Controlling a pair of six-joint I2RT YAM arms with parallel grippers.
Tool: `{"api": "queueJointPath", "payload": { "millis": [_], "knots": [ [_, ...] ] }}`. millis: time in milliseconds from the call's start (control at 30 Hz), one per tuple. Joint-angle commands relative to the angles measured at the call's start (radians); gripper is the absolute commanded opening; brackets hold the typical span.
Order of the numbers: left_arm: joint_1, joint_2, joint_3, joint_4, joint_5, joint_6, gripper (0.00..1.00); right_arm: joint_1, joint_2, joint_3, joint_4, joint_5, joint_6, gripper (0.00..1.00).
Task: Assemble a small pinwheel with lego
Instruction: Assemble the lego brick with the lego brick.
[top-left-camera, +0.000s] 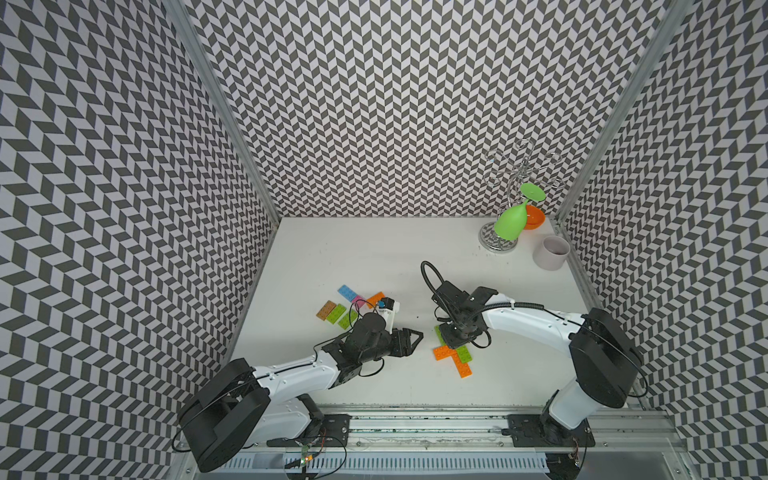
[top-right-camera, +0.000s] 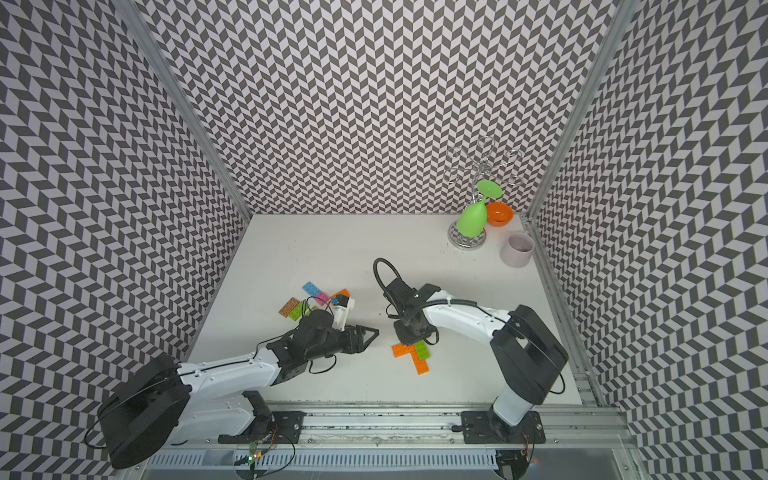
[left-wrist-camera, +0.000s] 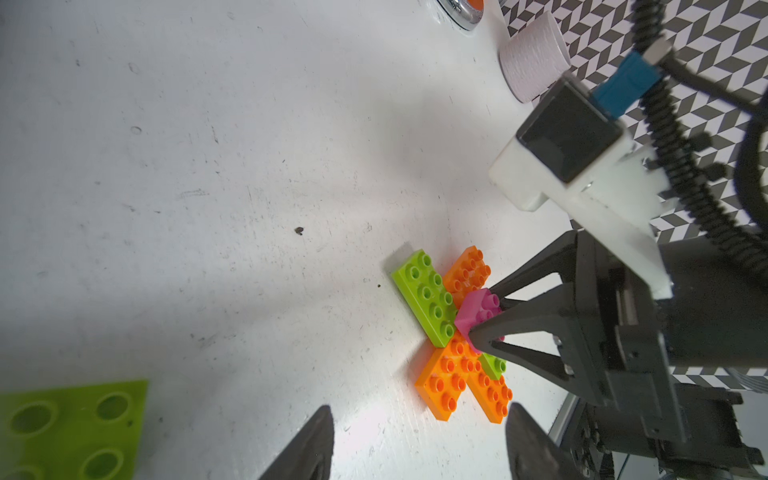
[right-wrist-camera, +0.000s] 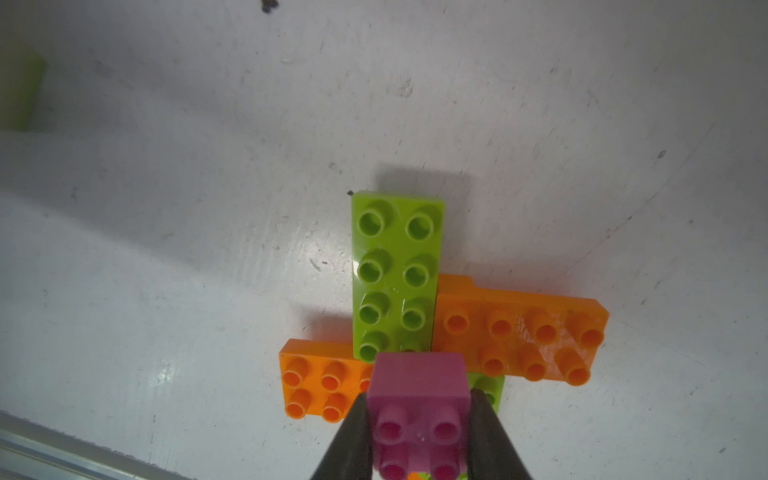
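Note:
A cross of flat lego lies on the white table (top-left-camera: 374, 257), made of lime green plates (right-wrist-camera: 397, 270) and orange plates (right-wrist-camera: 519, 328), also seen from above as lime green (top-left-camera: 465, 353) and orange (top-left-camera: 444, 352). My right gripper (right-wrist-camera: 419, 397) points down over the middle of the cross, shut on a pink square brick (right-wrist-camera: 417, 374). The pink brick (left-wrist-camera: 473, 305) sits slightly tilted on the crossing; I cannot tell whether it is pressed home. My left gripper (top-left-camera: 415, 343) hovers open and empty just left of the cross, its fingertips (left-wrist-camera: 326, 415) wide apart.
Loose lego lies at the left: blue (top-left-camera: 345, 292), pink (top-left-camera: 358, 300), orange (top-left-camera: 375, 298), brown (top-left-camera: 326, 309) and lime green (top-left-camera: 336, 313). At the back right stand a wire rack with a green goblet (top-left-camera: 509, 224), an orange bowl (top-left-camera: 534, 218) and a grey cup (top-left-camera: 552, 251).

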Motion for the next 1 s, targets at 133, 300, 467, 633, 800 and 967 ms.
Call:
{"api": "queueJointPath", "payload": {
  "millis": [133,300,467,633,800,967],
  "knots": [
    [-0.003,0.01,0.03,0.013,-0.014,0.013,0.65,0.002,0.02,-0.026,0.015,0.039,0.039,0.2],
    [-0.004,0.014,0.035,0.01,-0.013,0.019,0.65,0.002,0.029,-0.045,0.001,0.037,0.075,0.19],
    [-0.004,0.017,0.038,0.007,-0.014,0.022,0.65,0.002,0.031,-0.075,0.023,0.001,0.093,0.16],
    [-0.004,0.016,0.03,0.007,-0.019,0.021,0.65,0.013,0.065,-0.114,0.034,-0.01,0.084,0.0],
    [-0.002,0.014,0.022,0.009,-0.024,0.016,0.65,0.03,0.107,-0.172,0.074,-0.036,0.083,0.0],
    [0.004,0.005,0.021,0.004,-0.03,0.013,0.65,0.039,0.126,-0.15,0.079,-0.007,0.123,0.0]
  ]
}}
